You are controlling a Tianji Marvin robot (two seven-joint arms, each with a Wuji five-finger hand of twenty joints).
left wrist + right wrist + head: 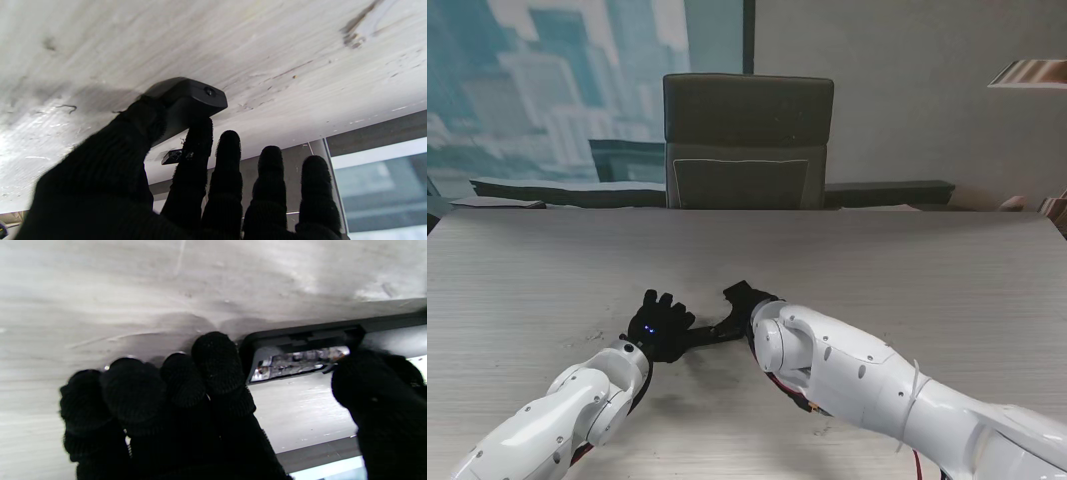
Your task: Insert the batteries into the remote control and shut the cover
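Around the middle of the desk, the left hand point(659, 325) pinches one end of the remote point(186, 100) while the right hand point(745, 300) grips the open bay end, so uneven pressure could twist it free or spill a battery.

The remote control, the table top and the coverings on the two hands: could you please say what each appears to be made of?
Remote control: looks like matte black moulded plastic, with smooth rounded edges and a dull sheen. Table top: pale grey wood-grain surface, possibly laminate; streaked lines run along it, with scuffs in the wrist views. Left hand and right hand: black knitted fabric gloves, the ribbed weave showing on the fingers.
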